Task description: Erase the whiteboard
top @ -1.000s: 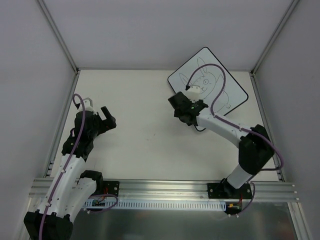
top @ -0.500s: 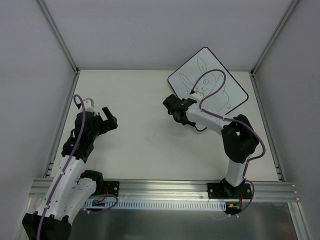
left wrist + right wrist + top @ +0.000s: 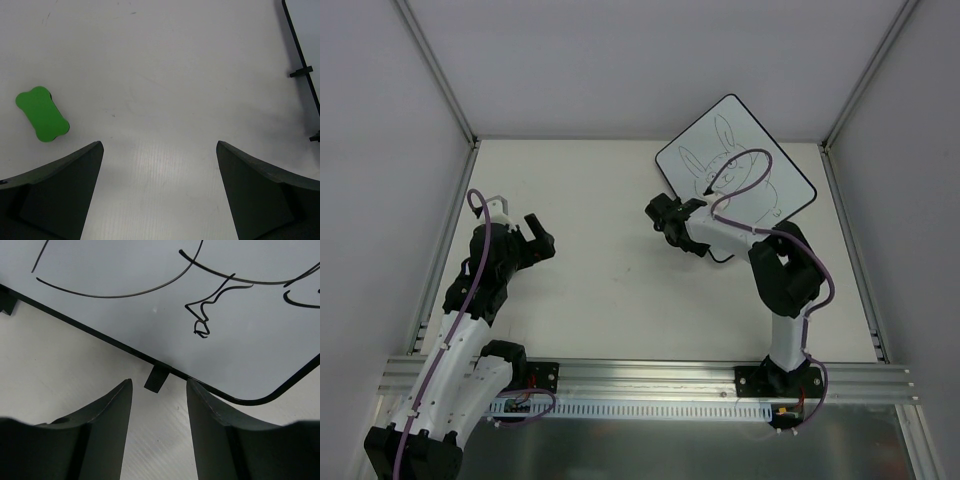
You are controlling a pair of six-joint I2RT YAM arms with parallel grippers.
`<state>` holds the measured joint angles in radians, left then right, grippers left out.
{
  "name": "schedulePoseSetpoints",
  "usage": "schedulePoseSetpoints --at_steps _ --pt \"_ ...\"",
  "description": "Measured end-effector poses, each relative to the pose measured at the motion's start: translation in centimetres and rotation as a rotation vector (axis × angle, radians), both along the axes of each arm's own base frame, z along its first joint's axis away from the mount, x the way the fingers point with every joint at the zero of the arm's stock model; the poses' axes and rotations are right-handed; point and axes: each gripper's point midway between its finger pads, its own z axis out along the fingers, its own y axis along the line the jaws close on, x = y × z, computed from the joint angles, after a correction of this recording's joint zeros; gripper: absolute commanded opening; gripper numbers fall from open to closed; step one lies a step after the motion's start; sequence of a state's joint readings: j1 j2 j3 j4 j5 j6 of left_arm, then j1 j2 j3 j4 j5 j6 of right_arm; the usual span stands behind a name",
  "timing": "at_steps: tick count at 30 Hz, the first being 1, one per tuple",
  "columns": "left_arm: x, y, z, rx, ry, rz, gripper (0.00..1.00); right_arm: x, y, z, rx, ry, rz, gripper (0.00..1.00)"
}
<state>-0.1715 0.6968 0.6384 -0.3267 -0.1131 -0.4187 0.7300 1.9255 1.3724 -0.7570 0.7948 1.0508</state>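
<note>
The whiteboard (image 3: 705,140) sat at the far right of the table (image 3: 600,200) with its rabbit drawing (image 3: 202,322) unwiped, right gripper (image 3: 157,385) spread empty at its little foot (image 3: 156,377), probably to steady it, while the left gripper (image 3: 159,150) hung open near the green eraser (image 3: 42,114)

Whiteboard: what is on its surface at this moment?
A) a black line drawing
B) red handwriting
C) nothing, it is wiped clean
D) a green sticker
A: the whiteboard carries thin black drawn lines, plain from above and in the right wrist view.
</note>
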Motion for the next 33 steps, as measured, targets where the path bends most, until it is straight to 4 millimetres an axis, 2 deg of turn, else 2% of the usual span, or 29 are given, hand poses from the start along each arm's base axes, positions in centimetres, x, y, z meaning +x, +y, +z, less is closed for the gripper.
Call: schedulePoseSetpoints --at_steps 13,27,28,29,31,32,33 --pt "0.0 0.0 0.1 -0.001 -0.003 0.000 0.99 0.5 0.2 -1.0 0.051 -0.027 -0.083 0.47" --pt "-0.1 -0.4 0.1 -0.004 -0.003 -0.019 0.99 0.8 -0.1 -1.9 0.078 -0.024 -0.134 0.36" --pt "-0.1 -0.4 0.1 -0.004 -0.003 -0.019 0.99 0.8 -0.1 -2.0 0.080 -0.024 -0.138 0.34" --pt "-0.1 -0.4 0.0 -0.004 -0.002 -0.019 0.99 0.7 -0.1 -2.1 0.080 -0.022 -0.139 0.25" --pt "-0.2 -0.4 -0.1 -0.004 0.001 -0.019 0.99 0.6 -0.1 -2.3 0.079 -0.016 -0.145 0.17" --pt "-0.2 -0.4 -0.2 -0.003 0.003 -0.019 0.99 0.5 -0.2 -2.4 0.079 -0.013 -0.151 0.10" --pt "-0.2 -0.4 -0.3 -0.003 0.004 -0.019 0.99 0.5 -0.2 -2.4 0.081 -0.014 -0.158 0.07"
